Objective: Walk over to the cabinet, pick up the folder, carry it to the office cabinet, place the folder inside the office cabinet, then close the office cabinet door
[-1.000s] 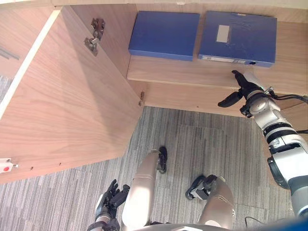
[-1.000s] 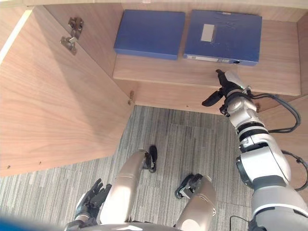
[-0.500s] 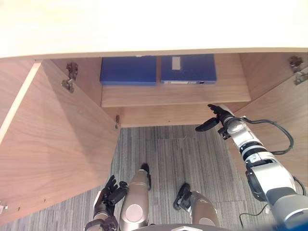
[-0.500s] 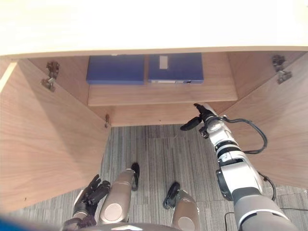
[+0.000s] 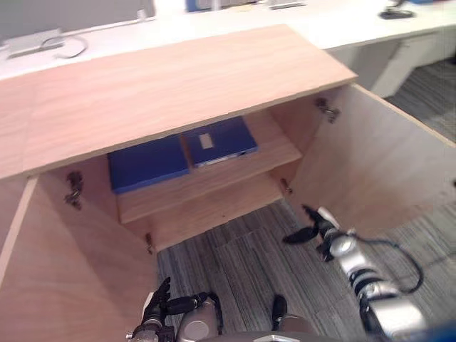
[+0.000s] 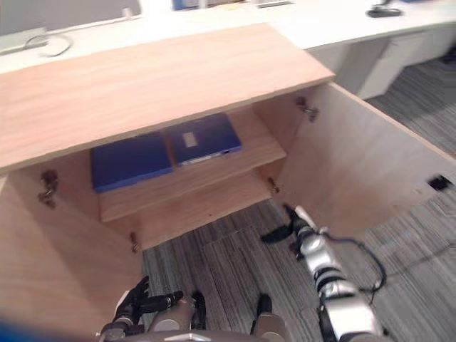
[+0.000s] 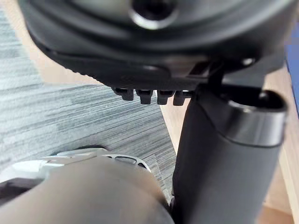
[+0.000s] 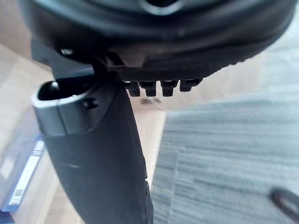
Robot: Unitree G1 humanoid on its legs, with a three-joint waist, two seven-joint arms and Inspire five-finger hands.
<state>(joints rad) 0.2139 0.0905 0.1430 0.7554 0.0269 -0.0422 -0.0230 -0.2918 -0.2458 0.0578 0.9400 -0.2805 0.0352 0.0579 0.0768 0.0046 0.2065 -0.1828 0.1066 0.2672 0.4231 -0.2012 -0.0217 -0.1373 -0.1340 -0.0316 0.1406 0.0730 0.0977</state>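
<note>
The folder [image 5: 221,139] lies on the shelf [image 5: 214,184] beyond our right hand [image 5: 318,228], empty with straight fingers, the left hand [image 5: 158,306] relaxed; next, we think, push the door [image 5: 370,164] beside it shut.

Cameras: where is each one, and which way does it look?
Left eye view: on the head, looking down at the open cabinet, its blue folders, the left hand and right hand.
Right eye view: beside it, sharing that scene.
Left wrist view: on the left arm, past the left hand to carpet.
Right wrist view: on the right arm, past the right hand to carpet and a labelled folder.
</note>
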